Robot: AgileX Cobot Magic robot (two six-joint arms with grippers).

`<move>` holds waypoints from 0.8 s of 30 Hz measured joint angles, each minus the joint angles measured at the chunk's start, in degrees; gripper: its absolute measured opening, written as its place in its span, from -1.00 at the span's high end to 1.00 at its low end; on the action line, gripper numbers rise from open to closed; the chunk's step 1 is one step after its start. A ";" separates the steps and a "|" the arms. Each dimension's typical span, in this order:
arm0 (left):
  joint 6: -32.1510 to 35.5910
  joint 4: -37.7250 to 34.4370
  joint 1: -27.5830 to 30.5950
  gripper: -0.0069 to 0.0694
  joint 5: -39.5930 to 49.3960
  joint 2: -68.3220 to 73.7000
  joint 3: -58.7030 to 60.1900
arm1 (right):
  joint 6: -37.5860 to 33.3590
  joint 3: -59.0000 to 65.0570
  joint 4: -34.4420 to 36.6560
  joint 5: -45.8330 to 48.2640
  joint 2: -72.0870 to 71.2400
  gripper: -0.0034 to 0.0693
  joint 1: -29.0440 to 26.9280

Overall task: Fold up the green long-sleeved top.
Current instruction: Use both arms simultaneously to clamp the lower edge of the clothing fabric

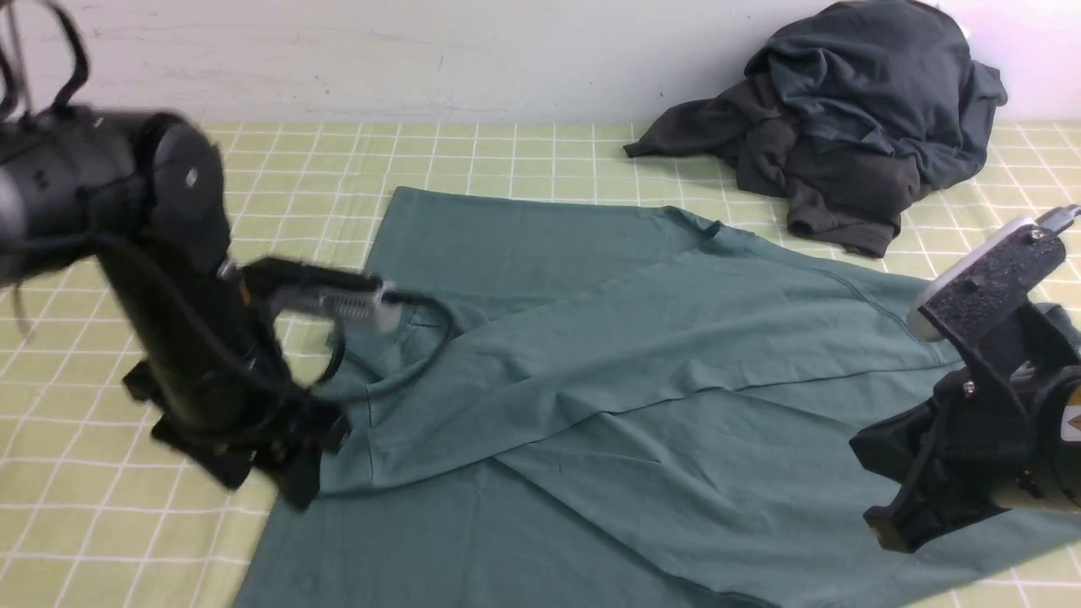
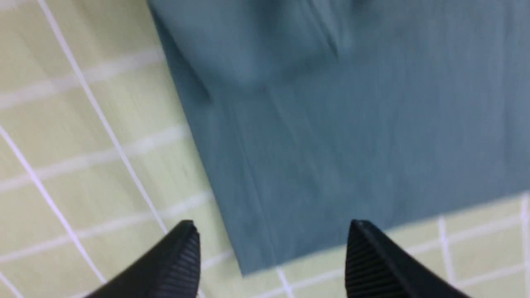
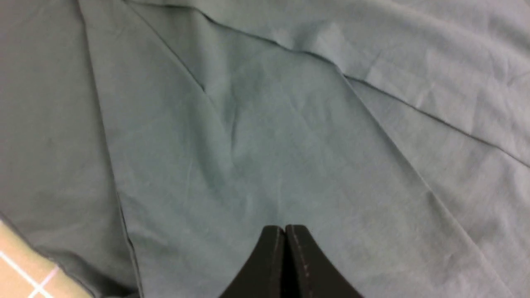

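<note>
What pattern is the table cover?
Table cover: pale green, white grid lines; front view.

**Front view.** Soft, even indoor light, moderately bright, without glare. Left arm (image 1: 169, 321) smeared by motion blur. Right arm (image 1: 988, 405), green long-sleeved top (image 1: 633, 355) and dark heap of clothes (image 1: 853, 127) sharp. Faint shadows under the folds.

**Left wrist view.** Blurred throughout. Lines of the checked tablecloth (image 2: 83, 145) streaked, left gripper (image 2: 272, 225) somewhat crisper.

**Right wrist view.** Dimmer, greyer cast. Creases crisp, with thin shadow lines. Right gripper (image 3: 285, 227) dark, with little detail.
</note>
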 joint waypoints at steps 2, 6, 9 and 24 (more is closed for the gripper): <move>4.36 1.38 -1.53 -0.37 -3.41 -2.62 5.11 | -0.25 0.00 0.00 0.14 0.00 0.93 0.00; 17.25 3.96 -6.52 -0.37 -10.60 -5.24 11.63 | -0.51 0.00 0.00 0.18 0.00 0.93 0.00; 30.98 4.59 -11.33 -0.37 -15.27 -5.18 16.84 | -0.55 0.00 0.00 0.18 0.00 0.93 0.00; 29.44 9.72 -13.36 0.47 -21.89 -2.01 20.27 | -0.98 0.00 1.08 0.48 0.00 0.93 0.00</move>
